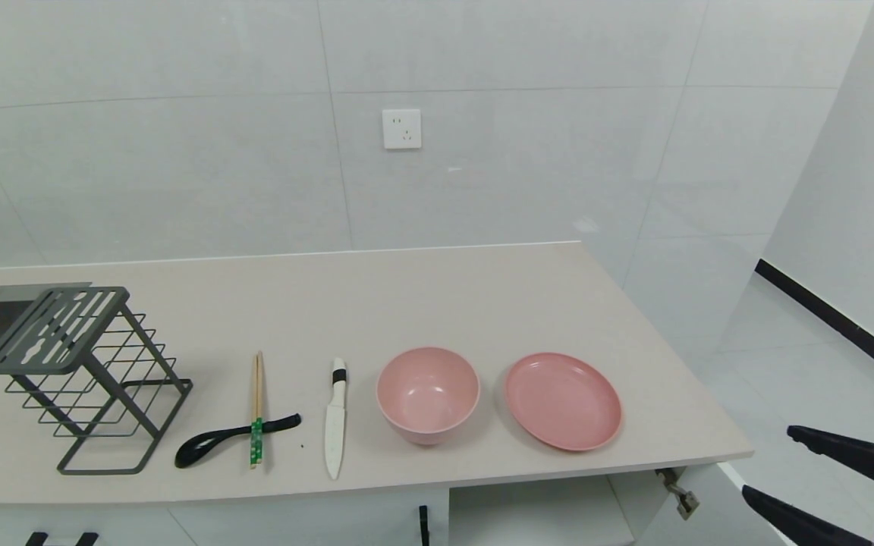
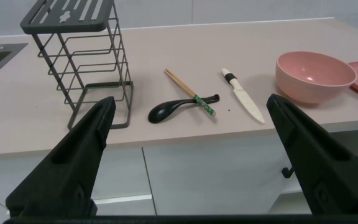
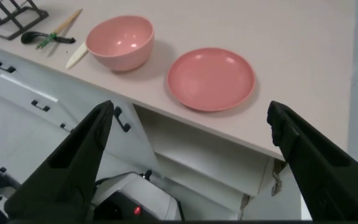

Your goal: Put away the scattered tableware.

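Head view: right gripper (image 1: 767, 462) hangs wide open and empty off the right end of the counter (image 1: 482, 303), so the flat pink plate (image 1: 563, 400) is nearest it; left wrist view: the left gripper (image 2: 189, 106), also spread empty, faces the spoon (image 2: 166, 111).

The bowl (image 1: 427, 394) is plain pink, and the plate (image 1: 563, 400) just to its right is the same pink. Left of the bowl lie a white knife (image 1: 335, 432) with a black band, pale wooden chopsticks (image 1: 256, 394) banded in patterned green, a black spoon (image 1: 202, 447), then a dark grey rack (image 1: 58, 330). The countertop (image 1: 407, 303) is beige.
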Tool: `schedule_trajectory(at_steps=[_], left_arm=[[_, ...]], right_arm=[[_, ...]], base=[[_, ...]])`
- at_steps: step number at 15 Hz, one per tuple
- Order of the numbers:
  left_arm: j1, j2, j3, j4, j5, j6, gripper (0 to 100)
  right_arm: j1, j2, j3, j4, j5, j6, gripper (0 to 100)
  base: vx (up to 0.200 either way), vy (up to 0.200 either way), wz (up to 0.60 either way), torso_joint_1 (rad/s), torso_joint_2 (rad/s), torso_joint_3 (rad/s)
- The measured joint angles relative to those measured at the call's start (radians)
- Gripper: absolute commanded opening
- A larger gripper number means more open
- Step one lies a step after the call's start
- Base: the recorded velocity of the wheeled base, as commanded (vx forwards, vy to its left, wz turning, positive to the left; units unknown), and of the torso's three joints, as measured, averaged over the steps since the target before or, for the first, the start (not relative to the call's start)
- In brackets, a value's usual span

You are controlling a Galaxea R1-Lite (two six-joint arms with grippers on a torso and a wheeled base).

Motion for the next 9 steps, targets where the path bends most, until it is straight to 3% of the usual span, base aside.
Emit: schedule_trajectory(at_steps=[5, 9], left_arm=[[0.0, 0.0, 0.0, 0.001, 0.0, 0.0, 100], [0.0, 0.0, 0.0, 0.001, 0.0, 0.0, 100]], right_arm=[[0.027, 0.151, 0.007, -0.029, 0.0, -0.005, 100], [0.045, 0.276, 0.008, -0.159, 0.0, -0.005, 100]], base=[[0.0, 0.0, 0.0, 0.0, 0.0, 0.0], [0.0, 0.0, 0.0, 0.0, 0.0, 0.0]])
